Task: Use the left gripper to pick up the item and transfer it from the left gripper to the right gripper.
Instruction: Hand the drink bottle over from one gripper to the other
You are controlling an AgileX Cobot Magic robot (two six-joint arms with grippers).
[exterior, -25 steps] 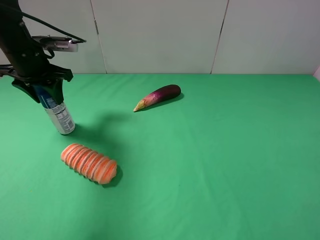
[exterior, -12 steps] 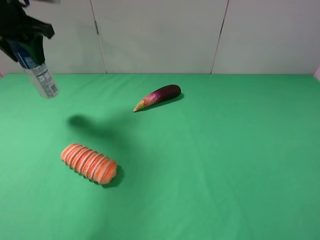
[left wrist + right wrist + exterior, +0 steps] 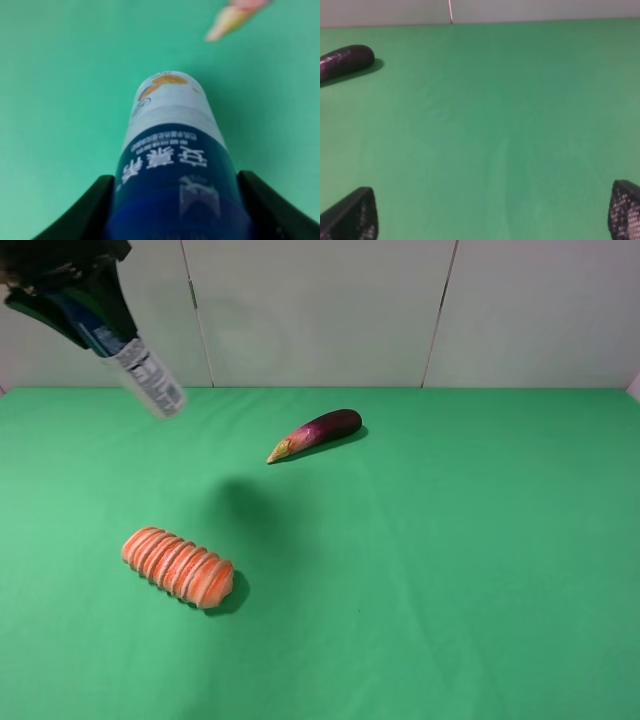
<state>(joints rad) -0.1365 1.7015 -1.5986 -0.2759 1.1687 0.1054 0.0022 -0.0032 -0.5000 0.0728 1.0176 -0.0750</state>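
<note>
The item [image 3: 143,368], a slim spray can with a blue upper body and white printed label, hangs tilted in the air at the far left, high above the green table [image 3: 450,540]. My left gripper [image 3: 78,295] is shut on its blue upper end. The left wrist view shows the item [image 3: 172,135] close up between two black fingers [image 3: 92,207], its white base pointing away. My right gripper [image 3: 487,215] is open with nothing between its fingertips and only green cloth beneath it. It is out of the exterior view.
A purple eggplant [image 3: 318,432] lies at the back centre of the table, and the right wrist view also catches the eggplant [image 3: 342,61]. An orange ribbed loaf-shaped object [image 3: 178,567] lies at the front left. A white panelled wall [image 3: 320,310] stands behind the table.
The left gripper lifted the can off the table, then carried it to the right and tilted it further. Its shadow slid right across the cloth. The right gripper stays open.
</note>
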